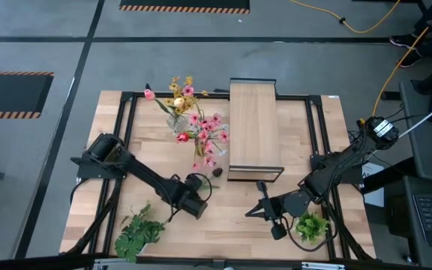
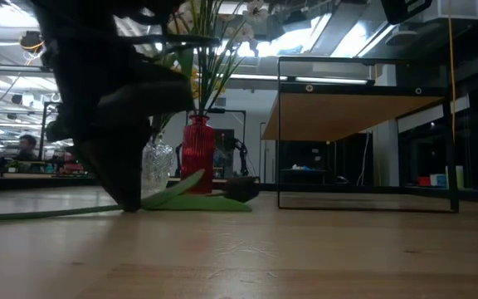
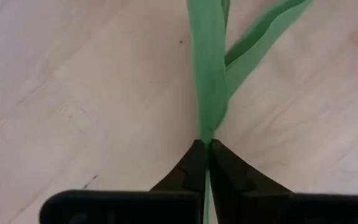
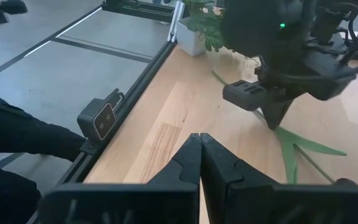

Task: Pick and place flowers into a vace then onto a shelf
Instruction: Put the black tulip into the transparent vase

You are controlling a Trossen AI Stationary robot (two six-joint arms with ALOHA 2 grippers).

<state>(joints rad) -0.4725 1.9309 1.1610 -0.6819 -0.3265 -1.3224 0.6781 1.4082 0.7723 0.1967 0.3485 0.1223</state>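
While most of the flowers [image 1: 199, 124] stand bunched in the vase [image 2: 158, 166] near the back of the surface [image 1: 231, 217], one flower [image 3: 209, 68] lies flat on the wood in front of them. Its dark bud [image 1: 217, 172] rests just beside the front corner of the shelf [image 1: 254, 124], and its long green leaves [image 2: 191, 196] spread low over the wood. The clear vase stands right next to a red cylinder [image 2: 197, 154], and in the low view the stems rise from both of them. The shelf sits just to the right of the bunch, a light plank on a dark frame.

The left gripper [image 3: 204, 144] is down at the surface, in front of the vase. Its fingers [image 3: 190, 169] are pressed tight together, with the green stem of the lying flower pinched between their tips. In the low view the left gripper shows as a big dark shape that touches the wood.

The right gripper [image 4: 200, 138] waits over the front right part of the surface, well apart from the vase. Its fingers are closed on each other, and they hold nothing.

A leafy green bunch [image 1: 138, 232] sits at the front left corner of the surface. Another leafy green bunch [image 1: 311, 226] sits at the front right, just beside the right arm.
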